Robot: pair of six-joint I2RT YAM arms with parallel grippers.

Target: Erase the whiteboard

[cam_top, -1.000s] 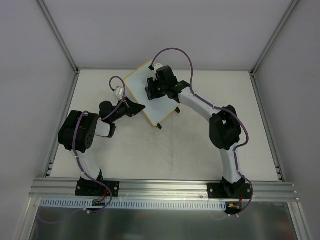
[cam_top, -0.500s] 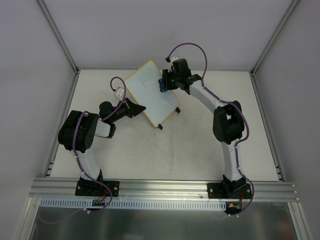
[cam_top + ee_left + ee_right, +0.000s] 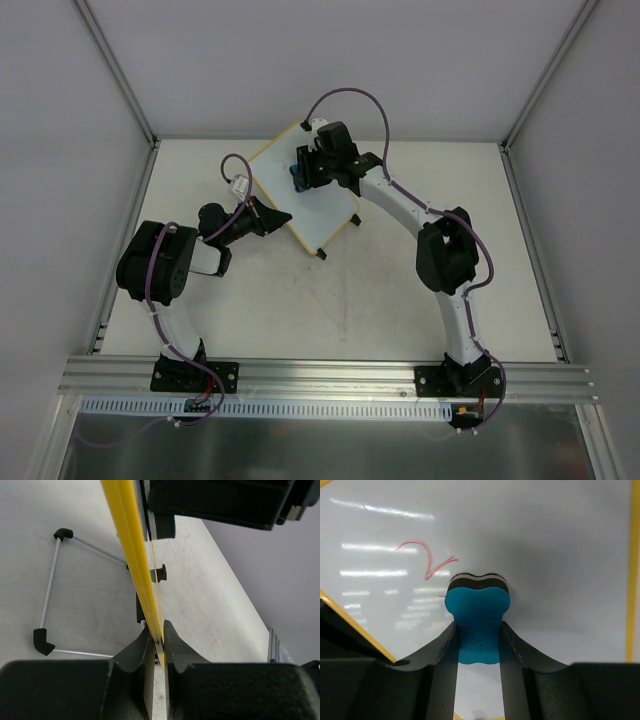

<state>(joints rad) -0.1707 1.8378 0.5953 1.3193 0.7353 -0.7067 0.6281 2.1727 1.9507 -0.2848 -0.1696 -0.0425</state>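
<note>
The whiteboard (image 3: 318, 208) stands tilted at the back middle of the table, white with a yellow rim. My left gripper (image 3: 285, 216) is shut on its left rim, seen edge-on as a yellow strip (image 3: 131, 545) between the left gripper's jaws (image 3: 157, 635). My right gripper (image 3: 302, 172) is shut on a blue eraser (image 3: 477, 615) and presses its dark pad against the board face (image 3: 550, 555). A faint red mark (image 3: 427, 562) sits on the board just up and left of the eraser.
The board's wire stand with black feet (image 3: 42, 641) rests on the white table (image 3: 350, 300). Grey walls and aluminium frame rails (image 3: 120, 70) close in the back and sides. A metal rail (image 3: 320, 375) runs along the near edge.
My right gripper with the eraser swept from the board's middle out to its right edge, then back left onto the board's upper part. The left gripper kept its hold.
</note>
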